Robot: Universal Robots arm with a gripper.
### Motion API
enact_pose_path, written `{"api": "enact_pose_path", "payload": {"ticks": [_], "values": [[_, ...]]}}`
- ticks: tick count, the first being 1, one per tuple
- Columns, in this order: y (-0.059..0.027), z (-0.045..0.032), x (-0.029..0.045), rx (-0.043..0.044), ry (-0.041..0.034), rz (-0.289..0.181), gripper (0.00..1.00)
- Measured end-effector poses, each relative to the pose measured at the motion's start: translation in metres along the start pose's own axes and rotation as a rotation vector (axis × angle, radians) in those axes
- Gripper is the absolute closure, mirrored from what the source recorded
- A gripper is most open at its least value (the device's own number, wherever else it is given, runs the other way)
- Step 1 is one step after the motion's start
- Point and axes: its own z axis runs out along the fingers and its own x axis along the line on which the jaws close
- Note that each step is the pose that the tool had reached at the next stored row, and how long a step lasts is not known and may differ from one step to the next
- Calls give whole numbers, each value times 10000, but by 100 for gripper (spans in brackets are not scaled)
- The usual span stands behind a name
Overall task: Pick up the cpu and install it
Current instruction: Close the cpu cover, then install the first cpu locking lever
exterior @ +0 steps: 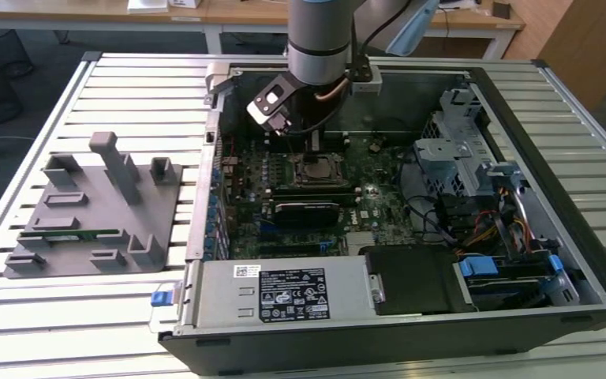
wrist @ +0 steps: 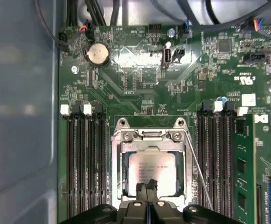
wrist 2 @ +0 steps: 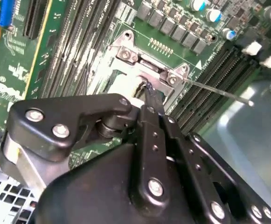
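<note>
Slatted metal table carries an open computer case. A grey fixture stands beside it on the exterior view's left, with a green memory stick lying in one of its slots. Arm reaches down into the case, over the green board. Chip lies flat, silvery top upward, inside the metal socket frame on that board, between two banks of black memory slots. Claw stands over the chip's edge, its two black fingers pressed together with nothing between them. Contact between fingertips and chip cannot be judged.
</note>
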Motion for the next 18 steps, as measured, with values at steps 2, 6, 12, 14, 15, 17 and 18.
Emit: {"api": "enact_pose_path", "payload": {"ticks": [2,6,12,14,15,17,18], "values": [[4,-3,-4,2,2,0,89],[79,0,-10,33,-2,1,89],[153,4,-9,36,-1,1,89],[172,5,-8,36,-1,1,89],[180,6,-8,36,-1,1,89],[193,6,-8,36,-1,1,89],[194,6,-8,36,-2,2,89]]}}
